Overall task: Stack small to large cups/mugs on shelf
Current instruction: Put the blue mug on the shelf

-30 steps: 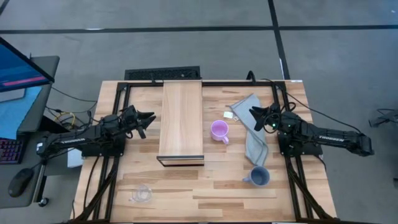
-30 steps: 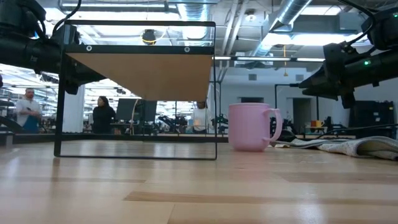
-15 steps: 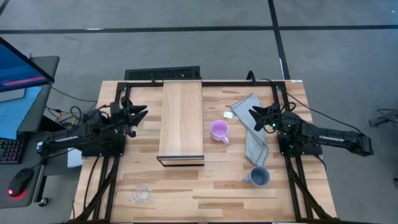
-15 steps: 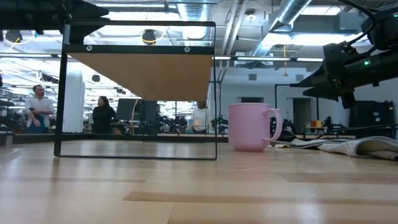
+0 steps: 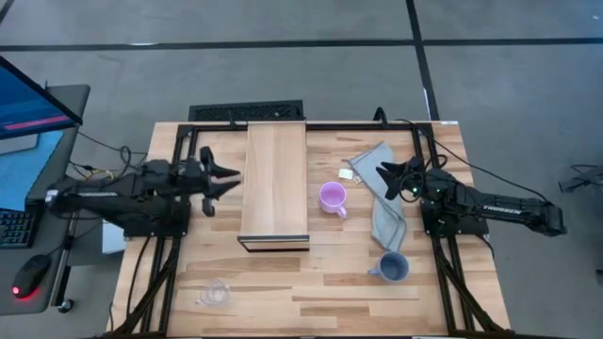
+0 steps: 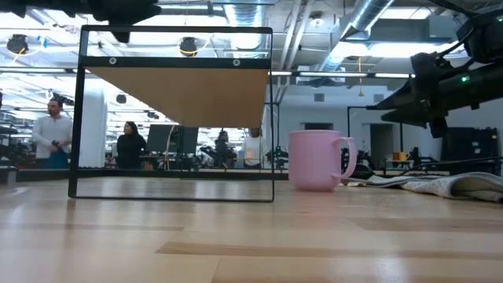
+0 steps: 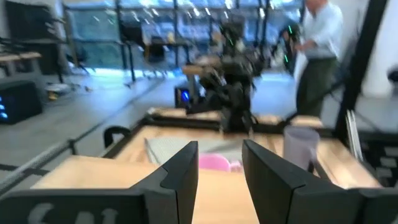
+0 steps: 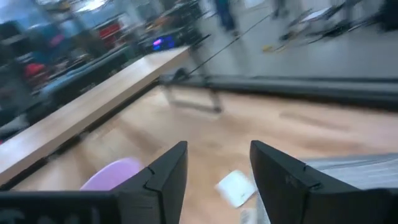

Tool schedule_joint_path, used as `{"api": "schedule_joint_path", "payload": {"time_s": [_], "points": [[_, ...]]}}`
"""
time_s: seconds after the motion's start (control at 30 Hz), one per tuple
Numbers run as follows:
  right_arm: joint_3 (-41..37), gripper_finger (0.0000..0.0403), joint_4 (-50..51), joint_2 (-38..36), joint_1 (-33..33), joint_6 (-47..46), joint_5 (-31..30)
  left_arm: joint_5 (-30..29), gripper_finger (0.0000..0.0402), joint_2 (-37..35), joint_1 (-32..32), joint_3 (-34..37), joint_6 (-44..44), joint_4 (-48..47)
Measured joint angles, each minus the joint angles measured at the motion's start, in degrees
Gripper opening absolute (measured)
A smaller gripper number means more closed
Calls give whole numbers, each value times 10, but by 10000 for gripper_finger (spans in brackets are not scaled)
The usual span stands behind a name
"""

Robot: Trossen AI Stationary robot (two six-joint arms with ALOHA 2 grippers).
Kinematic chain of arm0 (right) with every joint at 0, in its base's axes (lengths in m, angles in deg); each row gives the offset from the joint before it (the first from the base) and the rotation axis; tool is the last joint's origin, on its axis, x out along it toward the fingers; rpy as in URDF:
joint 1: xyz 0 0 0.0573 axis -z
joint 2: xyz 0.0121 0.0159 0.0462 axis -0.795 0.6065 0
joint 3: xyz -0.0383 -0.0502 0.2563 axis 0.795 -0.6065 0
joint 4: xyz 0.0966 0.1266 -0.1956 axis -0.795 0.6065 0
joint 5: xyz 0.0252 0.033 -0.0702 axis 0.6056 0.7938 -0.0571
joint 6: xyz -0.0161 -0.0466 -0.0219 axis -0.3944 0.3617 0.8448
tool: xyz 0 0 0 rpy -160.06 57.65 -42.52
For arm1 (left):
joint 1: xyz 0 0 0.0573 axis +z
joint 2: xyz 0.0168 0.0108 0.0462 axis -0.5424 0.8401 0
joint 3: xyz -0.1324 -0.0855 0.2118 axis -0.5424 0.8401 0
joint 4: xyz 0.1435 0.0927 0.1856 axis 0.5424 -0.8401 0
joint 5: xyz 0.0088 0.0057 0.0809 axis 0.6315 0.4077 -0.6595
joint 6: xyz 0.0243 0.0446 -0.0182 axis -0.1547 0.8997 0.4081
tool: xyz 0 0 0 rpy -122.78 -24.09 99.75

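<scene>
The lilac mug (image 5: 332, 197) stands upright on the table right of the long light-wood shelf (image 5: 274, 184), and shows pink in the low view (image 6: 317, 159). Near the table's near-right corner stands the grey-blue mug (image 5: 393, 267). The clear cup (image 5: 216, 295) sits by the near-left edge. My left gripper (image 5: 226, 177) hovers open beside the shelf's left edge, raised above the table; its wrist view looks over the shelf at the lilac mug (image 7: 214, 163) and the grey-blue mug (image 7: 300, 144). My right gripper (image 5: 384, 174) is open over a grey cloth, right of the lilac mug (image 8: 115, 174).
A grey cloth (image 5: 386, 202) lies crumpled between the two mugs under my right gripper. A small white tag (image 5: 348, 174) rests beside it. The shelf stands on a dark frame (image 6: 177, 192). Bare wood lies between the shelf and the near edge. People stand in the room behind.
My left arm has risen: in the low view it has climbed from shelf-top height to the picture's top. From above, its gripper drew back from the shelf toward the table's left, then came back to the shelf's left edge. My right arm and the cups have kept still.
</scene>
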Motion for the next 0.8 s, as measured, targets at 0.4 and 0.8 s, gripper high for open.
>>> {"api": "schedule_joint_path", "payload": {"time_s": [0.4,0.8], "points": [[74,157,-3,0,-94,8,67,-44,116,67,-61,-106,-79,-262],[83,127,-3,6,-170,-31,67,-141,116,6,-149,-87,-231,-432]]}}
